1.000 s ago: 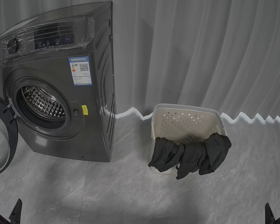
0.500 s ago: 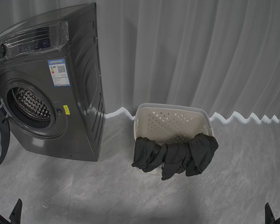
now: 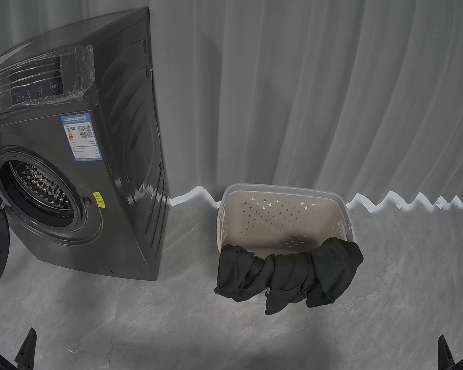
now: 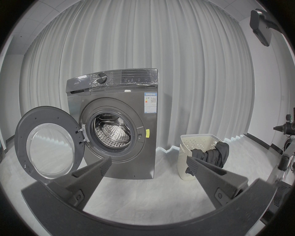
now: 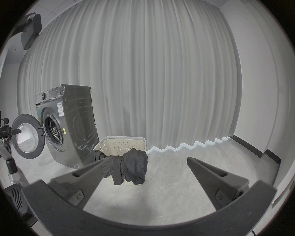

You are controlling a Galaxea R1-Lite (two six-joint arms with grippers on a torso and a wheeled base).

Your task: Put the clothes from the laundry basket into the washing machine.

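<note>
Clothes [image 3: 288,273] of dark fabric hang over the near rim of a white perforated plastic basket [image 3: 281,218] beside the grey washing machine [image 3: 123,149], its door open. Left hand [image 4: 148,159] and right hand [image 5: 149,159] gape empty, well apart from it.

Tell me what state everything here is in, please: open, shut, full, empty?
Door: open wide.
Drum: no clothes visible inside.
Basket: upright.
Clothes: dark, draped over the basket's near rim.
Left fingers: open, empty.
Right fingers: open, empty.
</note>
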